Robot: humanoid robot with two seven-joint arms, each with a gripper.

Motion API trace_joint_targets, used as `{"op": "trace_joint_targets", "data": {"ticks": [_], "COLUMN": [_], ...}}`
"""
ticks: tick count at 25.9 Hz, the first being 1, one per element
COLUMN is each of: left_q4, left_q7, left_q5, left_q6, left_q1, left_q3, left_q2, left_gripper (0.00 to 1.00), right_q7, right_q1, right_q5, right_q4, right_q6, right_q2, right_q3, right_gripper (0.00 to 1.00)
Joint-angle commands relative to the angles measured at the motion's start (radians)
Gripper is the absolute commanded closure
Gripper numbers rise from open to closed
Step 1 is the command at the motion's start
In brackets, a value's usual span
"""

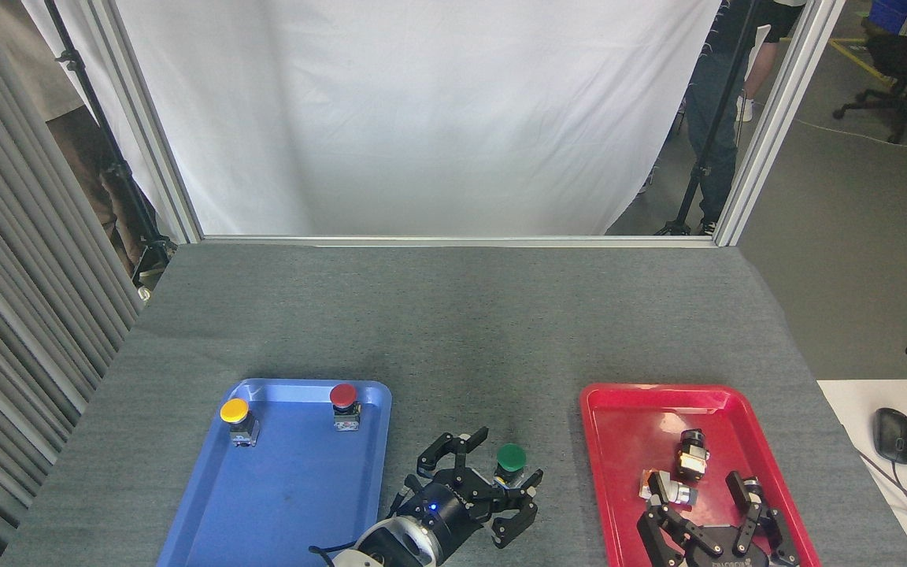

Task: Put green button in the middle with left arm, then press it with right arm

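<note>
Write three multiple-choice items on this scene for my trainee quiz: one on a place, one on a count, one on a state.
1. Where does the round green-capped push button stand?
A. in the blue plastic tray
B. on the dark grey tabletop cloth
C. in the red plastic tray

2. How many capped buttons stand in the blue plastic tray?
A. one
B. two
C. three

3. How are the fingers of the black left claw gripper?
A. spread apart
B. clamped together
C. out of view

Key: B, cloth lies under it between the trays; B, one yellow, one red; A, gaps show around the button.
</note>
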Motion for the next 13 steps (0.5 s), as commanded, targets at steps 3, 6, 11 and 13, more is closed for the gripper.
{"op": "trace_joint_targets", "data": {"ticks": [3,6,11,13], "left_q4": [-0.420,-0.514,-0.506,-0.508], "left_q7": [0.010,0.010,0.007,-0.002], "left_q5": [-0.002,0.003,0.005,0.005], "left_q6": [0.282,0.379,0.387,0.394], "left_q1": [0.246,0.369,0.409,0.409], "left_q3": [0.117,0.226,0.314,0.317], "left_q2": [0.151,0.221,0.217,0.213], "left_gripper": [0.00,0.00,0.00,0.00], "right_q7": [0.000,0.002,0.000,0.000], "right_q1": [0.000,0.000,0.000,-0.002], "right_q5": [0.003,0.003,0.003,0.003], "right_q4": [0.001,0.001,-0.001,-0.001], "right_q6": [-0.001,0.001,0.001,0.001], "right_q2": [0.003,0.004,0.003,0.003], "right_q3": [0.000,0.001,0.001,0.000], "right_gripper": [0.00,0.00,0.00,0.00]}}
